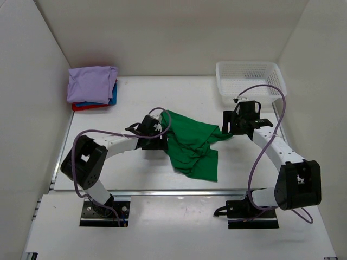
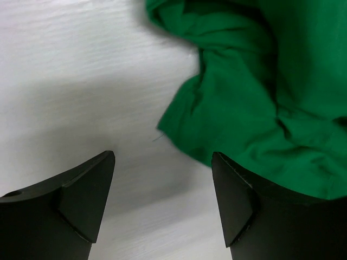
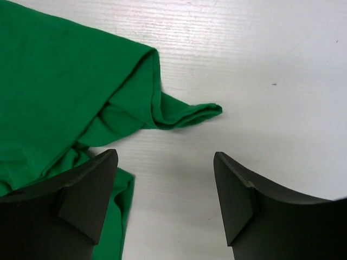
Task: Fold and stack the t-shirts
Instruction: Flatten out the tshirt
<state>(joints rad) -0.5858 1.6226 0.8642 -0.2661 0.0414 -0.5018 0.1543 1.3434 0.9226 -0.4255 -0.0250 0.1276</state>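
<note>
A bright green t-shirt (image 1: 192, 146) lies crumpled in the middle of the table. My left gripper (image 1: 157, 129) hovers at its left edge, open, with only bare table between the fingers; the green t-shirt (image 2: 260, 92) fills the upper right of the left wrist view. My right gripper (image 1: 232, 125) is open at the shirt's right tip, with nothing between its fingers. In the right wrist view the green t-shirt (image 3: 70, 86) lies to the upper left, a folded tip pointing right. A folded stack, lavender t-shirt (image 1: 91, 84) over blue (image 1: 113, 95) and red (image 1: 87, 106), sits at the back left.
A white mesh basket (image 1: 249, 81) stands at the back right corner. White walls enclose the table on three sides. Purple cables loop over both arms.
</note>
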